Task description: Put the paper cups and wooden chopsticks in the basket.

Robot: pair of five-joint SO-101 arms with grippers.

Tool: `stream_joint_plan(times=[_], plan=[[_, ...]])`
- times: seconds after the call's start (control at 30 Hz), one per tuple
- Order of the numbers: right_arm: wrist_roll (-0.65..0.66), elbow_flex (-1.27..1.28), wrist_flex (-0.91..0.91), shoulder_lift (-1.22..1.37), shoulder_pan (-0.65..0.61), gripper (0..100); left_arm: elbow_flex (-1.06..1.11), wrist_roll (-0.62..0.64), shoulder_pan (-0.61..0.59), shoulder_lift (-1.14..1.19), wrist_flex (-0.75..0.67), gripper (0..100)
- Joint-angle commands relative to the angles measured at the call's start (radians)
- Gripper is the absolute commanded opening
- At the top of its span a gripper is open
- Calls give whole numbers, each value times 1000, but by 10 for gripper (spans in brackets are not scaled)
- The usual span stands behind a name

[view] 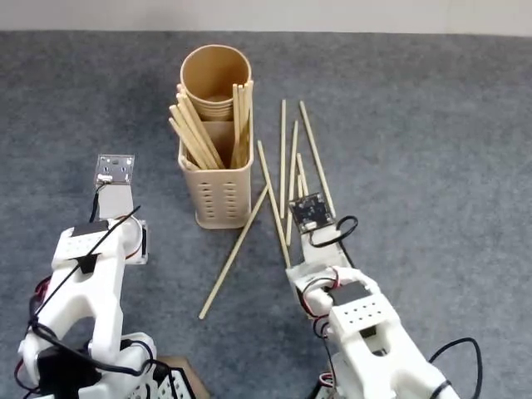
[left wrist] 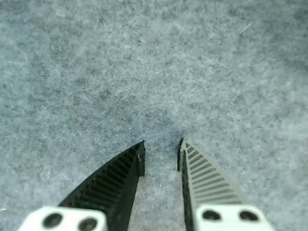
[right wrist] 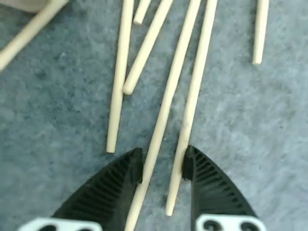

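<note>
1. Though well under way, not yet finished: paper cups stacked in the far compartment of the basket at upper centre of the high view, a bundle of wooden chopsticks standing in its near compartment
2. Left to gather: several loose chopsticks on the carpet right of the basket, plus one stray chopstick slanting from near its lower right corner towards lower centre
3. Right gripper low over the loose ones, jaws a narrow way apart, straddling two sticks, closed on neither
4. Left gripper parted narrowly over bare carpet left of the basket, holding nothing
</note>
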Motion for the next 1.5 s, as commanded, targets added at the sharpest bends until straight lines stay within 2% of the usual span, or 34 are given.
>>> stream_joint_plan(times=[0.0, 0.23, 0.43, 0.5, 0.57, 0.8, 1.0, 1.17, 1.3, 1.47], plan=[[-5, -71, 1, 99, -4, 151, -2, -12, 25, 2, -14, 154], [-6, -157, 1, 303, -12, 141, -2, -12, 25, 2, -14, 154], [-8, -186, 1, 348, -44, 137, -2, -12, 25, 2, -14, 154], [-8, -186, 1, 335, -42, 101, -2, -12, 25, 2, -14, 154], [-9, -189, 1, 314, -44, 0, -2, -12, 25, 2, -14, 154], [-12, -245, -10, 101, -10, 5, -2, -12, 25, 2, -14, 154], [-12, -280, -182, -249, 87, 5, -2, -12, 25, 2, -14, 154], [-12, -277, -302, -479, 114, 5, -2, -12, 25, 2, -14, 154], [-14, -277, -552, -522, 18, 5, -2, -12, 25, 2, -15, 154], [-12, -364, -731, -355, -134, 5, -2, -12, 25, 2, -15, 154]])
